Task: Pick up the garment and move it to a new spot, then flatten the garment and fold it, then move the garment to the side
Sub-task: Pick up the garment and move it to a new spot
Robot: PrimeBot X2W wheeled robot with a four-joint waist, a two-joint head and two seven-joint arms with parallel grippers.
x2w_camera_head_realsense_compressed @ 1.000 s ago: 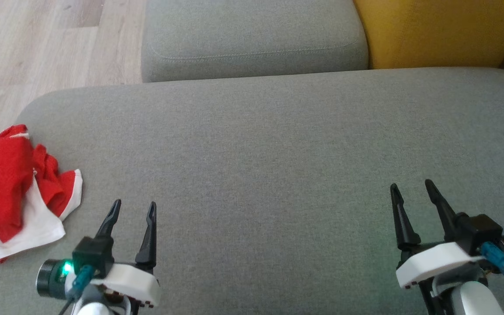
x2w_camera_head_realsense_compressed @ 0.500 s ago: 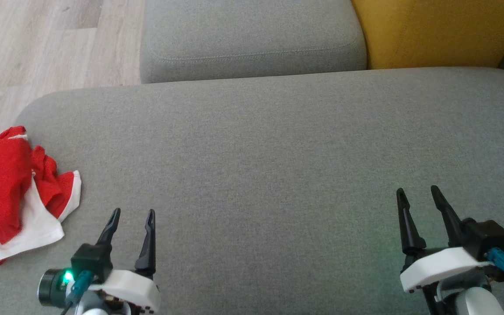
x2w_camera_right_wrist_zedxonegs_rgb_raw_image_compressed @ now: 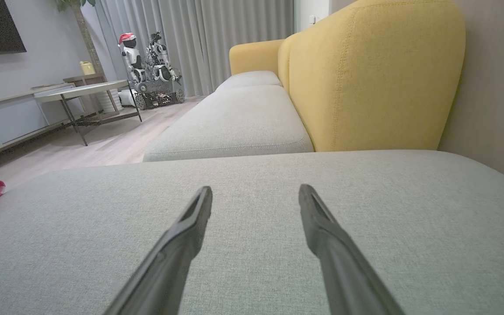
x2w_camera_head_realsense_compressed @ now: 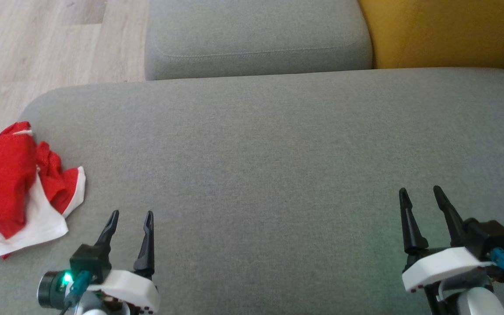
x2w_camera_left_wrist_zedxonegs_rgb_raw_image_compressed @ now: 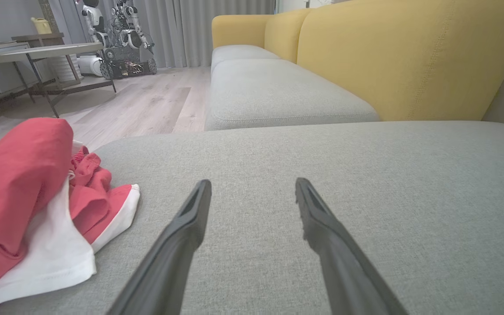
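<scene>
Wide grey fabric sofa seat (x2w_camera_head_realsense_compressed: 278,144) spans the foreground, yellow upholstered backrest (x2w_camera_head_realsense_compressed: 444,30) behind it at far right. Wrist views add the room beyond: grey-topped metal-leg table (x2w_camera_left_wrist_zedxonegs_rgb_raw_image_compressed: 37,50), parked white robot (x2w_camera_right_wrist_zedxonegs_rgb_raw_image_compressed: 130,54) by grey curtains (x2w_camera_right_wrist_zedxonegs_rgb_raw_image_compressed: 217,35). Crumpled red-and-white garment (x2w_camera_head_realsense_compressed: 11,188) lies at the seat's left edge, near the left claw (x2w_camera_head_realsense_compressed: 132,213); the right wrist view catches a sliver of it. Right claw (x2w_camera_head_realsense_compressed: 420,189) is well apart from it. Both claws parted, holding nothing, over bare seat.

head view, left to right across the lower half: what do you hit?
red and white garment → left gripper → bare stretch of grey cushion → right gripper
</scene>
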